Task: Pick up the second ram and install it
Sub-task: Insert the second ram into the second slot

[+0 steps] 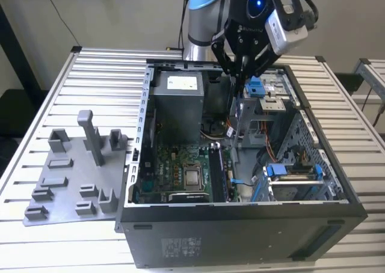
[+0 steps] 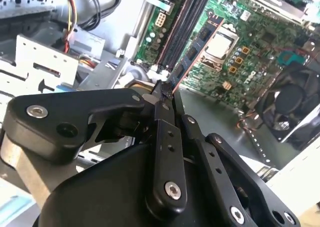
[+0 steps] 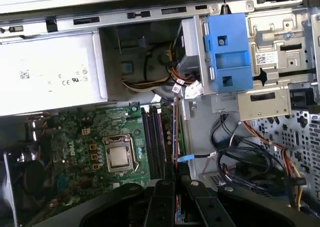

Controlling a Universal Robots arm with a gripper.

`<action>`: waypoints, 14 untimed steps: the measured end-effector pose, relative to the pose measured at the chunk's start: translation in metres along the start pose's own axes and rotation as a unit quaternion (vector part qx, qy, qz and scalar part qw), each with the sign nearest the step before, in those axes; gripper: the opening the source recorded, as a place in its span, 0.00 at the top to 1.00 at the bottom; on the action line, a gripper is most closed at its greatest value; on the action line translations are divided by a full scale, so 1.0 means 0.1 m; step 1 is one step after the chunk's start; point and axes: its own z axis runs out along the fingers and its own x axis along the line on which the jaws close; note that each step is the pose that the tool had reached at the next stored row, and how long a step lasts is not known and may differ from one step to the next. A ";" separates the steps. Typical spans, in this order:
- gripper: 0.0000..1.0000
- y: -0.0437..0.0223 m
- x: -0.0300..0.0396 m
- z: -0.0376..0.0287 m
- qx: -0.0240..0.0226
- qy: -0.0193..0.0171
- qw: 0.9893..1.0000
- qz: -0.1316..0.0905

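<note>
Outside, in the exterior view, the gripper [image 1: 236, 76] hangs over the open black computer case [image 1: 240, 243], its dark linkages narrowing to a point; the case lies on its side on a ribbed metal table [image 1: 96, 68], and a grey plastic holder plate [image 1: 66, 183] with upright blocks sits at the exterior view's left; in the second wrist view the black, bolted fingers [image 2: 167, 132] are pressed together on one end of the second ram [image 2: 192, 52], a thin flat dark stick with small square chips and a reddish edge; its free end points toward the green motherboard [image 2: 250, 52], with long black memory slots [image 2: 182, 22] alongside and a round black fan [image 2: 292, 107] nearby; in the first wrist view the second ram [image 3: 175, 137] shows edge-on as a thin line beside the slots, below a bright blue plastic bracket [image 3: 227, 52], with a grey sheet-metal power supply [image 3: 50, 77] across from that bracket.
</note>
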 end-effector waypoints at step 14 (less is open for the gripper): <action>0.86 0.000 0.000 0.009 0.006 -0.004 0.992 0.123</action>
